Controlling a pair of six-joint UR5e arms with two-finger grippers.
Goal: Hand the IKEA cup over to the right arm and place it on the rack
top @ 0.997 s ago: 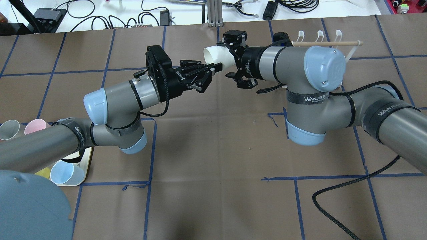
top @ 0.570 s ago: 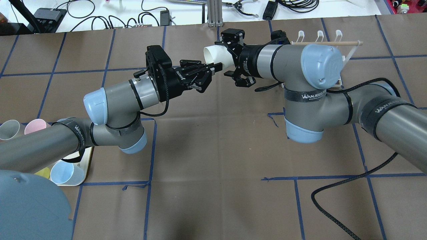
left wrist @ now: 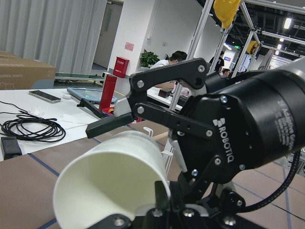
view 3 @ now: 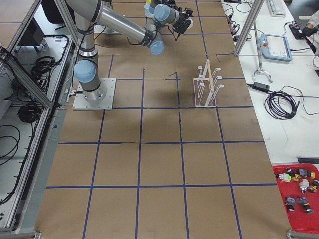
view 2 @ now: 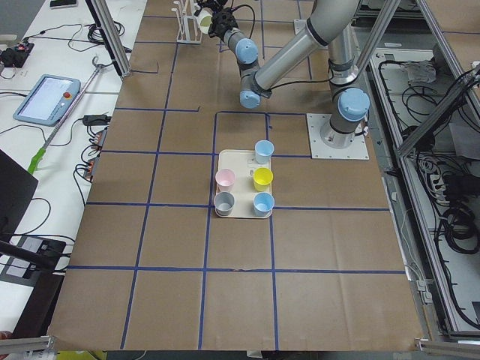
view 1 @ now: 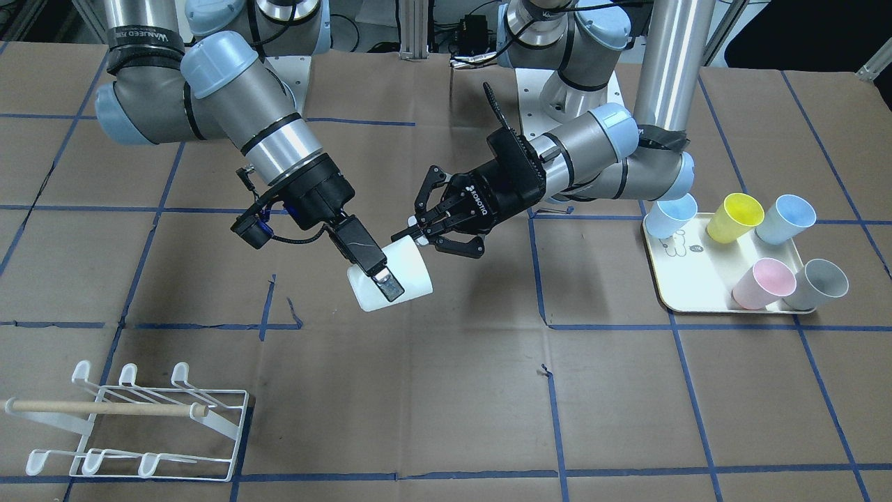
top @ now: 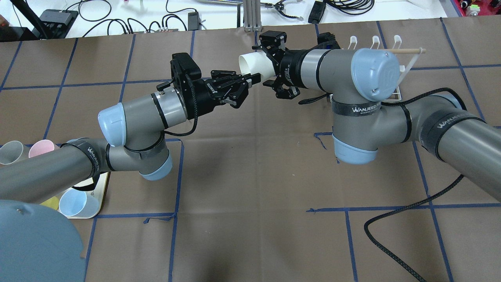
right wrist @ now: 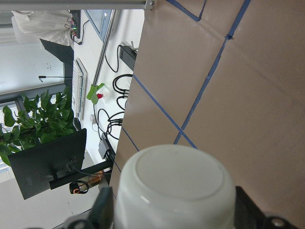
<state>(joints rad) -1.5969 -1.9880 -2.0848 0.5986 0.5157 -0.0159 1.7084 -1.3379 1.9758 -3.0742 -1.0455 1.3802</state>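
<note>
The white IKEA cup (view 1: 408, 272) hangs in the air over the table's middle, lying on its side. My left gripper (view 1: 417, 235), the black ROBOTIQ claw, is shut on the cup's rim. In the overhead view it (top: 253, 79) pinches the near edge of the cup (top: 254, 64). My right gripper (view 1: 387, 289) reaches around the cup's base end, with one flat finger along its side and the other hidden behind it. In the right wrist view the cup's base (right wrist: 176, 186) fills the gap between the jaws, which stand apart. The white wire rack (view 1: 139, 418) stands apart, at the table's far right (top: 395, 43).
A cream tray (view 1: 697, 279) with several coloured cups sits on my left side. A black cable (top: 391, 235) loops over the table under my right arm. My right arm's elbow (top: 375, 74) hangs in front of the rack in the overhead view.
My right arm's elbow has swung left and away from me, and its gripper has slid a little further along the cup. The cup and my left gripper have stayed still.
</note>
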